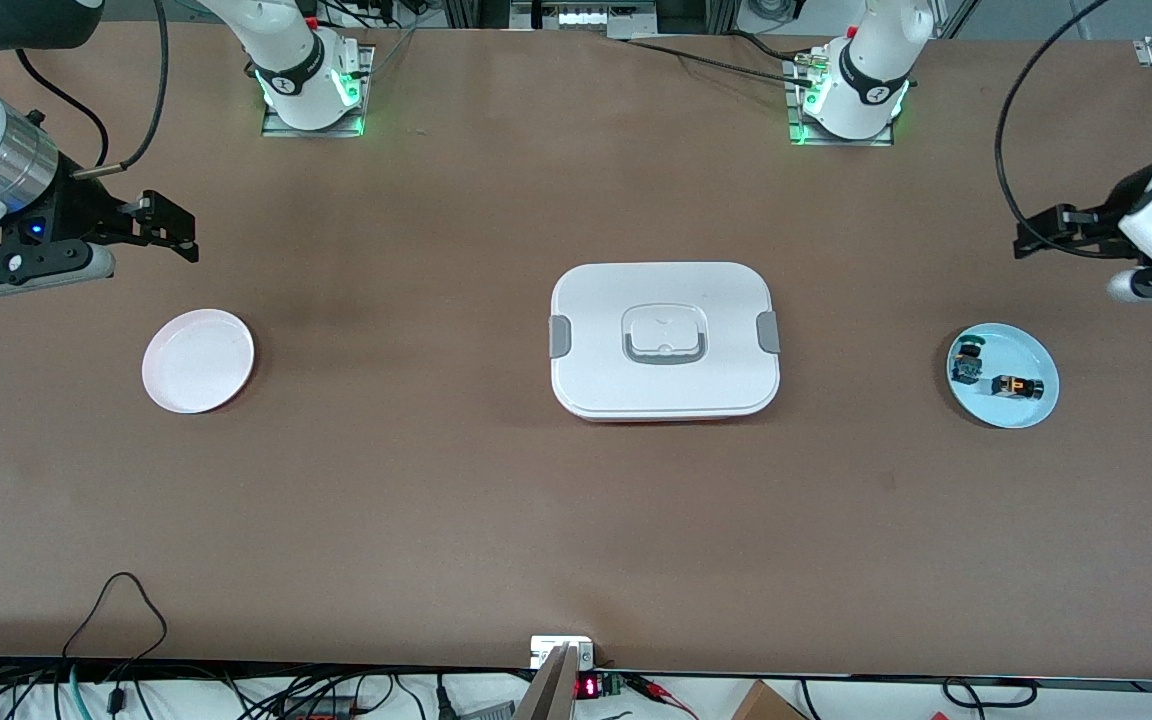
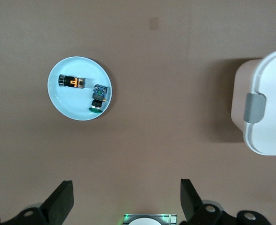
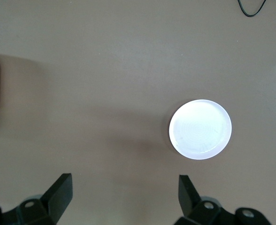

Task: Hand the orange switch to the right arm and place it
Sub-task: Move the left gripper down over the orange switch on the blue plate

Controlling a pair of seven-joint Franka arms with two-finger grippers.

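Orange switch (image 1: 1017,386) lies on blue plate (image 1: 1028,350) at left arm's end of table, beside blue-green piece (image 1: 966,364). Both untouched. Left gripper (image 2: 126,199) hangs above bare table near blue plate, fingers apart, nothing between. Right gripper (image 3: 124,197) hangs above table near white plate (image 1: 198,361) at right arm's end, fingers apart, nothing held. White lidded box (image 1: 665,340) sits mid-table between plates.

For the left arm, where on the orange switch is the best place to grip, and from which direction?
Probably from straight above, with the open left end effector closing across the narrow sides of the orange switch. It lies flat and elongated on the blue plate, apart from the blue-green piece, so its long sides look free.
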